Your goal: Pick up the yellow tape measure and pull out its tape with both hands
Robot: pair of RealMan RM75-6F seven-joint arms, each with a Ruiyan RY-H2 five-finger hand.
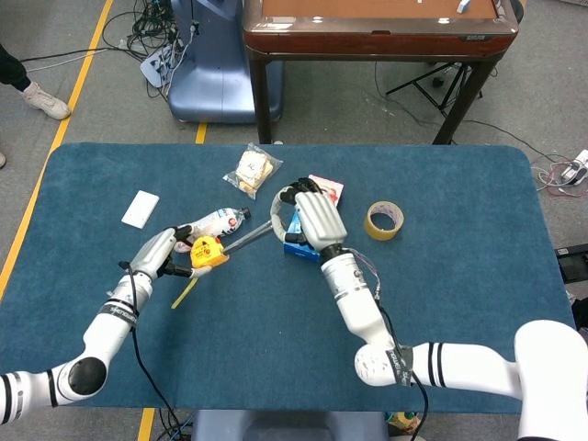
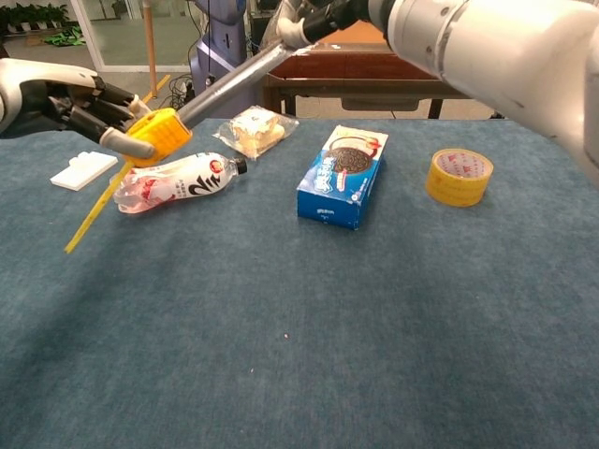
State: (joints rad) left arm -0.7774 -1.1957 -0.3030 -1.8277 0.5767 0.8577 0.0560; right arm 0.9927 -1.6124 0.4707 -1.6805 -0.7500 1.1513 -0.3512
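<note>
My left hand (image 1: 163, 253) (image 2: 65, 105) grips the yellow tape measure (image 1: 208, 251) (image 2: 157, 134) above the left part of the table. A yellow strap (image 1: 185, 292) (image 2: 94, 208) dangles from its case. A silvery length of tape (image 1: 246, 238) (image 2: 227, 85) runs from the case up to my right hand (image 1: 308, 218) (image 2: 314, 17), which pinches the tape's end. The hands are well apart, with the tape taut between them.
On the blue table (image 2: 374, 355) lie a plastic bottle (image 2: 178, 181), a bagged snack (image 2: 253, 130), a blue cookie box (image 2: 343, 174), a roll of yellow tape (image 2: 460, 176) and a white block (image 2: 82, 169). A brown table (image 1: 377, 28) stands behind.
</note>
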